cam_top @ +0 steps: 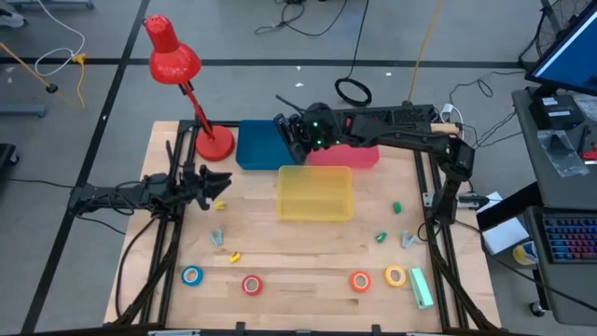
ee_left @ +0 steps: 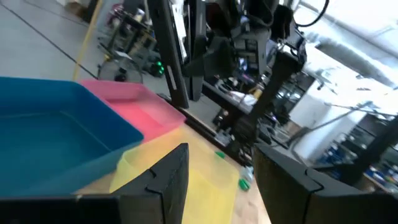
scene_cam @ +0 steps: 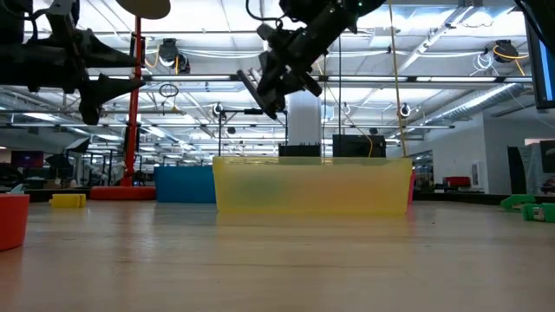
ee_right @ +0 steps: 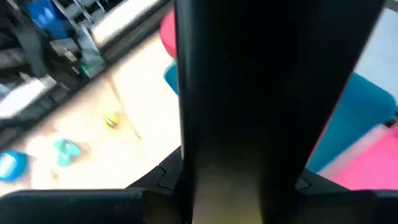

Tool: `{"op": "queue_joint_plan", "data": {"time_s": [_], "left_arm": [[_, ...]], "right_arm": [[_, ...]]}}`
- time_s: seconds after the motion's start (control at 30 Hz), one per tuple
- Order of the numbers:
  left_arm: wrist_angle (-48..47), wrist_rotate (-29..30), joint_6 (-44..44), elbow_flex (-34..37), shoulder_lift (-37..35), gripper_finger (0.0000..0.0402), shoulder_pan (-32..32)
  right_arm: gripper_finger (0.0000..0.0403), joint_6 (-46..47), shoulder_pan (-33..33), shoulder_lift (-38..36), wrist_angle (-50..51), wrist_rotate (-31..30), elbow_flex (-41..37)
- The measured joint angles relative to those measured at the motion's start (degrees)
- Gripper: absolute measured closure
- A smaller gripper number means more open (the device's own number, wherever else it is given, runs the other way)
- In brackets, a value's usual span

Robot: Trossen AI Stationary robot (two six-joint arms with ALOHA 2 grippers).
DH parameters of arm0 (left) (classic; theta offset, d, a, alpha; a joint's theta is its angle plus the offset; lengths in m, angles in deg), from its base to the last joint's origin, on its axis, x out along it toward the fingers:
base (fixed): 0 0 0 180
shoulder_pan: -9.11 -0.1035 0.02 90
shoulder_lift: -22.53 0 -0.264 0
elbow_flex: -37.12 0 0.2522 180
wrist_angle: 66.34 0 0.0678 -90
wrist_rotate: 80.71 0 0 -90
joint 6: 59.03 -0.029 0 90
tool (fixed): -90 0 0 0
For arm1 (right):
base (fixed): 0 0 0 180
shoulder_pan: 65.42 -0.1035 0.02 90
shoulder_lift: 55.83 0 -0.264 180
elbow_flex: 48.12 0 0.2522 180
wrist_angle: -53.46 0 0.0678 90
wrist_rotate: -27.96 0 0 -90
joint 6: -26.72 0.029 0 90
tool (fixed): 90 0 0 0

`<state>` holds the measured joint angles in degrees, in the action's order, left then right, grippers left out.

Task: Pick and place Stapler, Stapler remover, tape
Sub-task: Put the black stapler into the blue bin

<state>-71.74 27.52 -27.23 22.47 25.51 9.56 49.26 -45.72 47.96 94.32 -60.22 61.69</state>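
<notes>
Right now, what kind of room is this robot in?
Probably a robotics lab or workshop. The wooden table stands on a bare floor strewn with cables, a computer screen and keyboard sit beside it, and the low view shows a big hall with ceiling lights.

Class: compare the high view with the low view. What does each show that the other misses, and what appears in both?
Only the high view shows all four small tape rolls, blue, red, orange and yellow, along the table's near edge.

Only the low view shows the ceiling lights and room behind.

Both show the translucent yellow bin, the blue bin and the right gripper raised above them.
</notes>
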Motion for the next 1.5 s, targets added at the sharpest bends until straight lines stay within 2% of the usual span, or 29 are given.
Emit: {"op": "queue_joint_plan", "data": {"time_s": [0.2, 0.3, 0.5, 0.67, 0.83, 1.1, 1.33, 1.5], "left_arm": [[3.03, 3.06, 0.0, 0.0, 0.02, 0.0224, 0.01], [7.1, 5.81, 0.0, -0.02, 0.0, 0.0224, 0.01], [15.39, 10.81, -0.02, -0.04, 0.01, 0.0224, 0.0], [17.75, 11.87, -0.15, -0.04, 0.02, 0.0224, 0.01], [20.02, 10.82, 1.85, -0.33, 2.89, 0.0224, 0.04], [23.96, 10.03, 2.76, -4.78, 15.73, 0.0224, 0.04], [23.45, 3.99, -4.78, -16.63, 30.88, 0.0224, 0.04], [15.14, -1.53, -9.72, -27.06, 41.42, 0.0224, 0.04]], "right_arm": [[0.0281, -5.12, 1.68, 0.9, -2.43, -0.05, 0.1], [0.0281, -6.6, 2.28, 1.07, -2.68, -0.06, -0.02], [0.028, -8.72, 2.47, 1.71, -9.4, 0.05, 0.08], [0.028, -8.02, 2.34, 1.5, -15.87, 6.27, 0.08], [0.028, -6.97, 1.18, 1.53, -16.11, 12.83, 0.08], [0.028, -11.86, -3.6, 1.53, -7.46, 14.89, 0.08], [0.028, -15.76, -7.89, 1.53, 1.84, 13.65, 0.08], [0.028, -17.8, -10.73, 1.53, 6.19, 10.79, 0.06]]}}
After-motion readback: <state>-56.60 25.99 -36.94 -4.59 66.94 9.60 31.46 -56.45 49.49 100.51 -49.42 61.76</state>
